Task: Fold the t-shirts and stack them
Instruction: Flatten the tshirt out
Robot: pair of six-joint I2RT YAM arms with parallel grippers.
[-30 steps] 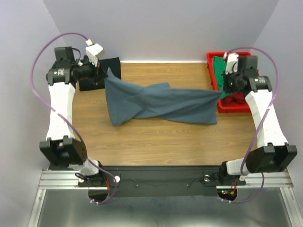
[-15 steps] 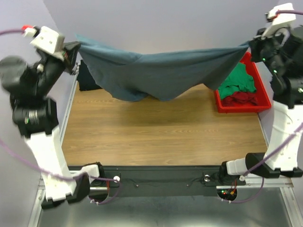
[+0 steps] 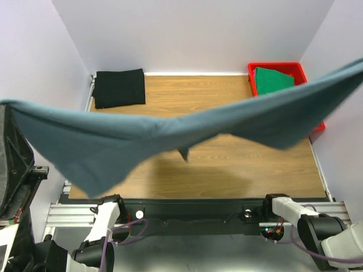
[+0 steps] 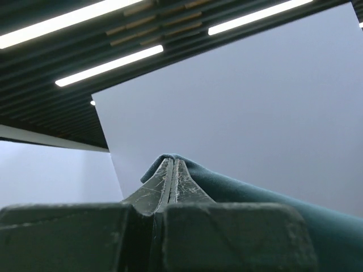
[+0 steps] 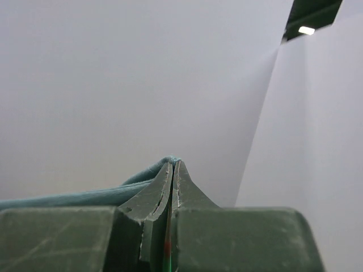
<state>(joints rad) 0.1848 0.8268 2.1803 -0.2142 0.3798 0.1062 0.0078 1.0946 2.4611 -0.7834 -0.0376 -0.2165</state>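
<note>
Blue-grey t-shirt (image 3: 113, 141) is being held aloft, stretched between the two claws and spanning the overhead view edge to edge. Its hem is sagging lowest toward the left claw's side. One cloth edge is being pinched in the shut left claw (image 4: 173, 163), another in the shut right claw (image 5: 172, 164).

Bare desk (image 3: 227, 164) wood is showing well below the claws, under the hanging cloth. Walls are closing it in at the far edge and both sides.

Count:
- Three t-shirts are being seen: the blue-grey one, a black t-shirt (image 3: 119, 88) folded far below on the left claw's side, and a green t-shirt (image 3: 274, 79) in the red tray (image 3: 276, 66) below on the right claw's side.
- One tray.
- Two claws.

Claw tips and the pinches are being shown by the wrist views only, with ceiling lights (image 4: 108, 63) in the left one. The desk, tray and other shirts are being shown by the top view only.
</note>
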